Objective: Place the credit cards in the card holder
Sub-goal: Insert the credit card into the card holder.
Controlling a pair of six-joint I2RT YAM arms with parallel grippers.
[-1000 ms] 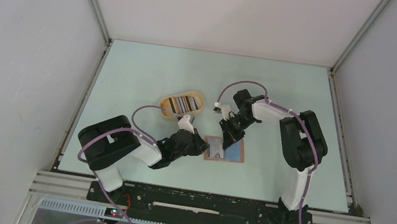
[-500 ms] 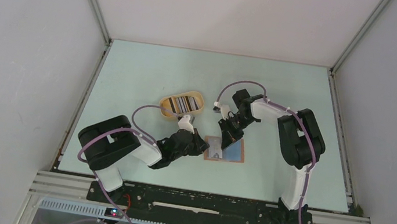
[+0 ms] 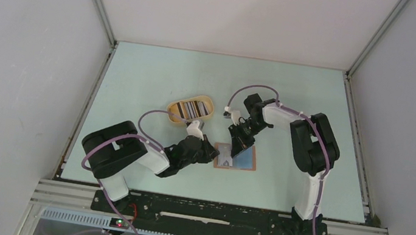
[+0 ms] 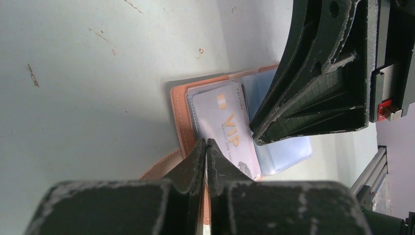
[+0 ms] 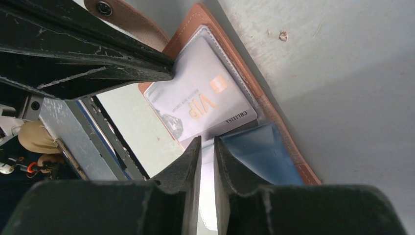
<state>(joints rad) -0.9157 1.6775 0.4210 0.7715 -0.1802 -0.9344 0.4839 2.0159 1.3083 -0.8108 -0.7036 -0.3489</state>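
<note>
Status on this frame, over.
Left pincer shut at card holder edge. Right pincer narrowly parted, grip unclear. VIP card lying in open holder. No obstruction seen.

Matt leather-like card holder (image 4: 177, 105)

Card holder (image 3: 245, 164): reddish-brown leather with tan edging, lying open and flat on the table, inner side up. Snap tab (image 5: 128, 20) sticks out past one edge. VIP card (image 5: 203, 100), pale silver with a gold chip, lies face up under one half's clear sleeve. Blue-tinted panel (image 5: 259, 152) beside it; card or sleeve, cannot tell. More cards (image 3: 190, 110) stand in a row in the oval tray (image 3: 172, 117), near the holder's far-left corner.
</note>
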